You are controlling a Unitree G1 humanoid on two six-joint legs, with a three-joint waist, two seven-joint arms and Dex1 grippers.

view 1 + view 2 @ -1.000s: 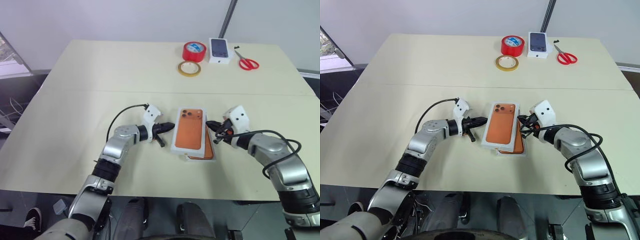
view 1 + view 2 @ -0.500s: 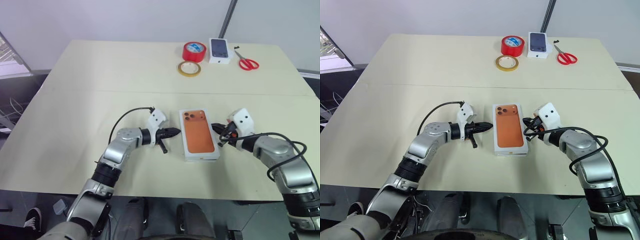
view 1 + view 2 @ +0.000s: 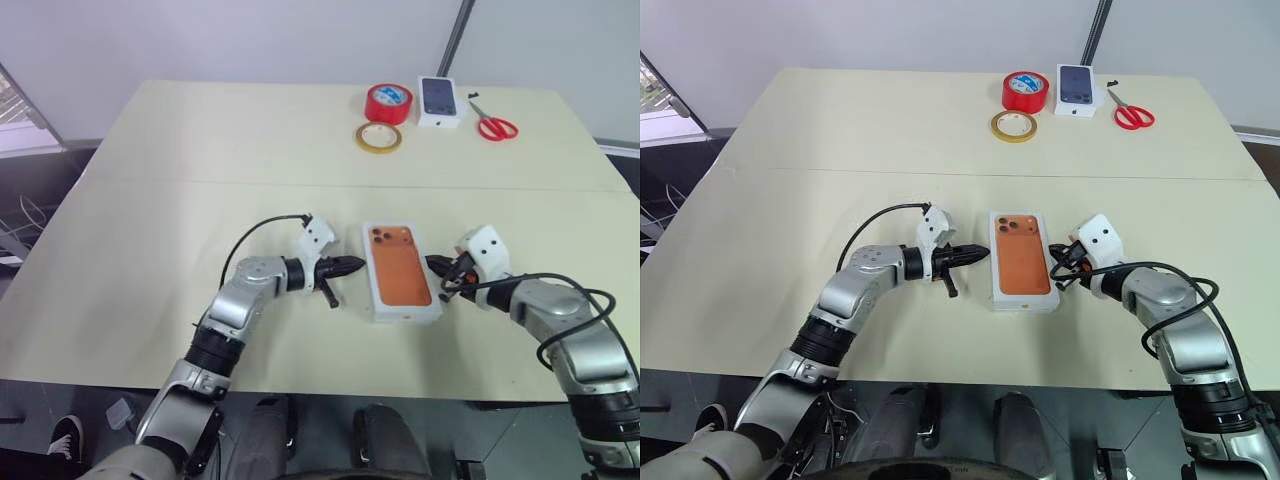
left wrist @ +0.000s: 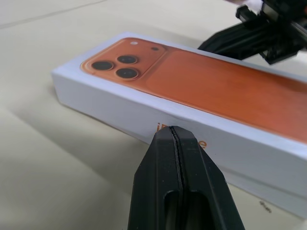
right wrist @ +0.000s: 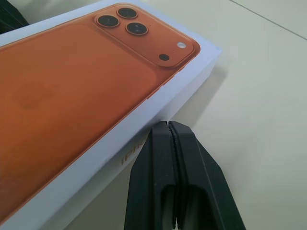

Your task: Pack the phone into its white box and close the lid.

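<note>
L gripper point(image 3: 356, 266): fingers pressed together, nothing between them, tip aimed across at the long side of the white box point(image 3: 406, 313). R gripper point(image 3: 431, 263): same, pinched closed and empty, tip at the opposite long side. The box sits directly betw the two tips, just beside each. Can't tell whether either tip actually touches the wall.

The lid point(image 3: 398, 272) is seated on the box, square w/ it, orange phone print facing up. The phone is prob inside under the lid; can't confirm from here. By the look of it, task is about done, maybe a last squaring nudge left.

Handling, my read: cardboard is stiff but light, so the box will slide on the smooth table point(image 3: 150, 200) if pushed from one side only. Push from both long sides at once, low on the wall. To lift, grip across the short width, mid-length. The lid is a friction fit, so lifting by the lid alone may leave the base behind. Walls would dent under a hard pinch.

Views: the wrist cams show what the head views don't, i.e. lettering on both side walls, print detail of three lenses, and each tip's closed seam. L wrist view also catches the R gripper past the far edge. The head views give the layout: well beyond both hands, at the table's far side, are a red tape roll point(image 3: 388, 102), yellow tape ring point(image 3: 378, 137), small white box w/ dark phone picture point(image 3: 438, 100) and scissors point(image 3: 493, 126).
</note>
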